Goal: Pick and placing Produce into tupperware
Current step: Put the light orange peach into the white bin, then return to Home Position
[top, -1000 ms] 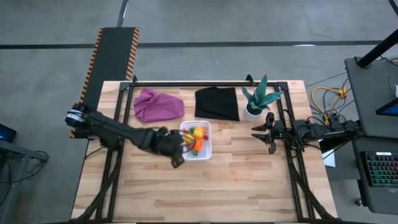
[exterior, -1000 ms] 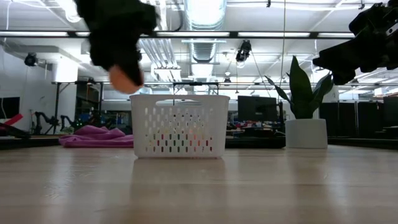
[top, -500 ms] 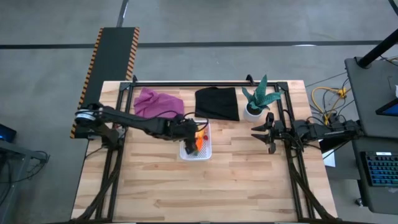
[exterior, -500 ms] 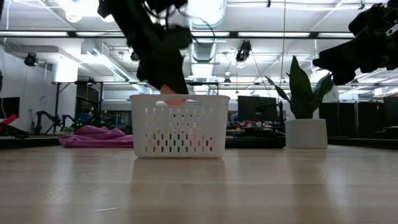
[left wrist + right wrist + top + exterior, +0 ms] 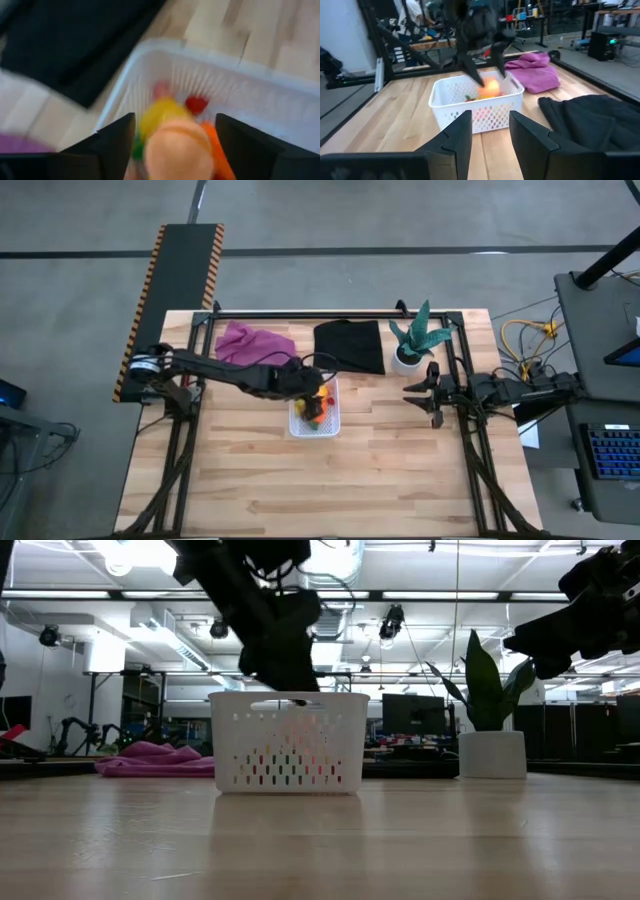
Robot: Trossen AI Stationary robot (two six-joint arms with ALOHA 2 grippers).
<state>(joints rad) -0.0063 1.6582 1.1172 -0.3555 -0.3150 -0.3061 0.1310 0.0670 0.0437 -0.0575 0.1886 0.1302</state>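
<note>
1. My left gripper [image 5: 313, 395] hangs over the white tupperware [image 5: 331, 425], which sits mid-table, just in front of the black cloth [image 5: 349, 346] and near the purple cloth [image 5: 255, 348].
2. In the left wrist view my two dark fingers [image 5: 116, 138] are spread wide, with the orange peach [image 5: 177, 149] between them. I cannot tell whether the pads touch it, or whether it is already free.
3. In the right wrist view the peach [image 5: 490, 88] shows at the tub's rim height, directly below my fingertips.
4. Inside the tub lie a yellow lemon [image 5: 157, 112], a red berry [image 5: 196, 104] and the carrot [image 5: 217, 150], packed close together.
5. To do this step well, I judge the peach should fall inside the walls, onto the pile's centre. I should lift straight up afterwards so my fingers do not clip the rim or drag the light tub.
6. My left arm reaches in low from the table's left edge, wrist tipped downward over the tub.
7. My right gripper [image 5: 424, 392] waits at the table's right side beside the potted plant [image 5: 413, 340], fingers parted and empty.
</note>
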